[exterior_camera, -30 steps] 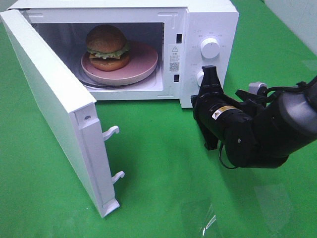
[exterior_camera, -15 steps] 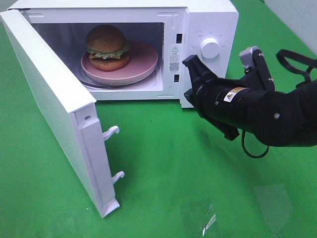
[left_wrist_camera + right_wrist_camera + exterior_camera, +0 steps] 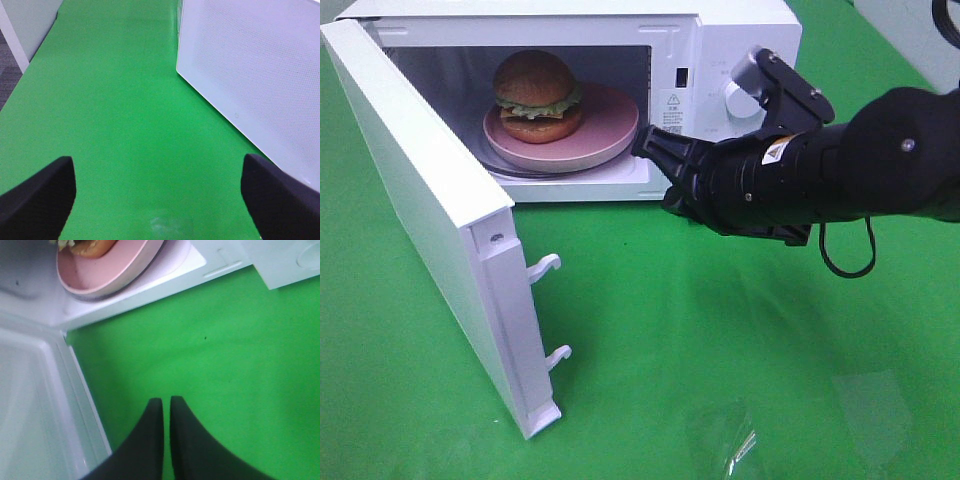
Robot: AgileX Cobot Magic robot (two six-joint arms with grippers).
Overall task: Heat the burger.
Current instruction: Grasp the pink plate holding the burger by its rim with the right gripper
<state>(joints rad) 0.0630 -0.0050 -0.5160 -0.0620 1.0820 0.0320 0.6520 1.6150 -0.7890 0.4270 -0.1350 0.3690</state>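
The burger [image 3: 535, 93], with its brown bun, green lettuce and yellow cheese, sits on a pink plate [image 3: 605, 125] inside the open white microwave [image 3: 740, 30]. Only its edge [image 3: 86, 245] shows in the right wrist view, above the plate's rim [image 3: 102, 277]. My right gripper [image 3: 645, 146] is shut and empty, low in front of the right side of the oven opening, pointing left towards the door; its tips [image 3: 162, 407] hover over green cloth. My left gripper [image 3: 159, 195] is open and empty over the cloth, out of the exterior view.
The microwave door [image 3: 420, 200] stands wide open at the left, latch hooks [image 3: 546, 268] sticking out; its outer face [image 3: 250, 75] lies beside my left gripper. My right arm [image 3: 840, 170] covers the lower control knob; the upper knob [image 3: 732, 96] partly shows. Green cloth [image 3: 650, 330] covers the table.
My right arm has swung up and to the left, from beside the control panel to the front of the oven opening. The burger, plate and door have not moved.
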